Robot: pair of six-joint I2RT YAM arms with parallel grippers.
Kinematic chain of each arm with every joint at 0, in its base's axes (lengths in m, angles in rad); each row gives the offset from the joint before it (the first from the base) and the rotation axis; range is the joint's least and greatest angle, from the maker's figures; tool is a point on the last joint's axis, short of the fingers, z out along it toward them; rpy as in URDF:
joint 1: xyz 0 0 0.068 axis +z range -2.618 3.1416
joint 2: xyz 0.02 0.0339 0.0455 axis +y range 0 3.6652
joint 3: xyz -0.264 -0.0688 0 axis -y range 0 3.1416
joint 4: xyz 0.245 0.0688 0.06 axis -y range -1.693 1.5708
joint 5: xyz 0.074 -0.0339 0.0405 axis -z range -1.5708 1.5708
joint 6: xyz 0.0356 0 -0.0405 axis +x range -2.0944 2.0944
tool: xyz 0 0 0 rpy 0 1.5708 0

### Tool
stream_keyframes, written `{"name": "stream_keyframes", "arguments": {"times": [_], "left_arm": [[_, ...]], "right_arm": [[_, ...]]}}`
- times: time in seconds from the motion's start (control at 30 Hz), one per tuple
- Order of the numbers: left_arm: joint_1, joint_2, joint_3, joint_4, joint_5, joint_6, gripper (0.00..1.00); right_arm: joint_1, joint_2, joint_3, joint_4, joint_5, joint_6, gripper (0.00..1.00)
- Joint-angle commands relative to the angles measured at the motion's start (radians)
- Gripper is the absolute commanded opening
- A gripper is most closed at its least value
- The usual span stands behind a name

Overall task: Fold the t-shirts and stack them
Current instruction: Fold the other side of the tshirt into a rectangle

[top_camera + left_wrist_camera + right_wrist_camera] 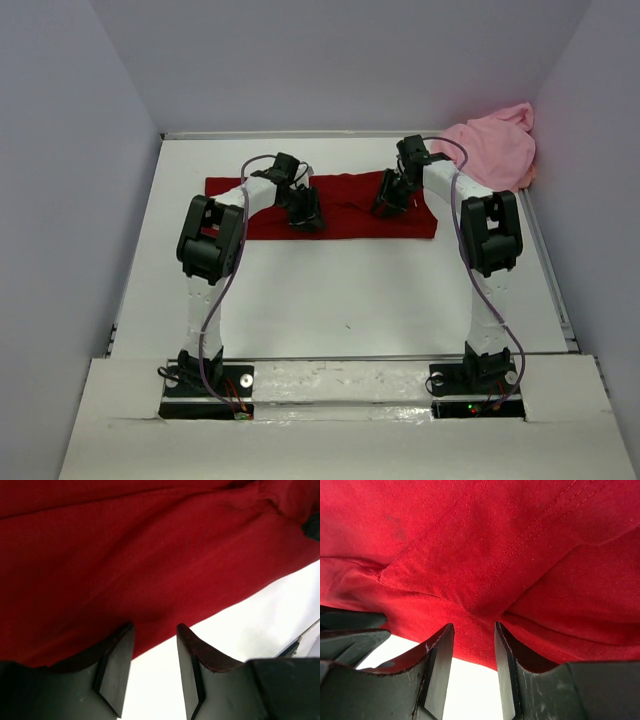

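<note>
The dark red t-shirt point(345, 212) lies as a long flat strip across the far half of the white table point(330, 295). The light pink t-shirt point(495, 150) sits crumpled in the far right corner. My left gripper point(303, 212) hangs low over the strip's left half, my right gripper point(388, 200) over its right half. In the left wrist view the left gripper point(155, 630) is open, its tips at the near edge of the red cloth point(150, 555), bare table in the gap. In the right wrist view the right gripper point(474, 629) is open over the seamed red cloth point(485, 545).
Pale walls close in the table at the left point(70, 200), back point(340, 60) and right point(600, 200). The two arm bases point(205, 385) point(478, 380) stand at the near edge. Bare white tabletop lies between the red strip and the bases.
</note>
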Motion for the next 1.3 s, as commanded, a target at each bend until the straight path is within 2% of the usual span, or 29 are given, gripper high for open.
{"name": "stream_keyframes", "arguments": {"times": [0.0,0.37,0.5,0.57,0.63,0.77,0.8,0.83,1.27], "left_arm": [[-0.016,0.009,-0.013,-0.003,-0.014,0.001,0.52],[-0.017,0.075,-0.028,-0.031,-0.061,-0.019,0.52],[-0.017,0.074,-0.008,-0.052,-0.069,-0.011,0.52],[-0.017,0.071,-0.003,-0.059,-0.074,-0.008,0.52],[-0.016,0.066,-0.002,-0.063,-0.075,-0.008,0.52],[-0.017,0.063,-0.003,-0.069,-0.078,-0.005,0.52],[-0.017,0.060,-0.003,-0.072,-0.077,-0.002,0.52],[-0.017,0.060,-0.003,-0.072,-0.080,-0.002,0.52],[-0.017,0.061,-0.008,-0.077,-0.083,-0.005,0.52]], "right_arm": [[0.005,0.007,0.049,0.006,0.036,-0.023,0.44],[0.005,0.019,0.052,-0.005,0.059,-0.036,0.43],[0.005,0.035,0.058,-0.005,0.063,-0.036,0.28],[0.005,0.045,0.068,-0.005,0.066,-0.037,0.26],[0.005,0.058,0.078,-0.005,0.069,-0.039,0.19],[0.005,0.078,0.104,-0.005,0.060,-0.042,0.17],[0.005,0.079,0.109,-0.005,0.060,-0.040,0.06],[0.005,0.081,0.112,-0.005,0.060,-0.039,0.00],[0.005,0.113,0.289,-0.094,0.034,-0.028,0.00]]}}
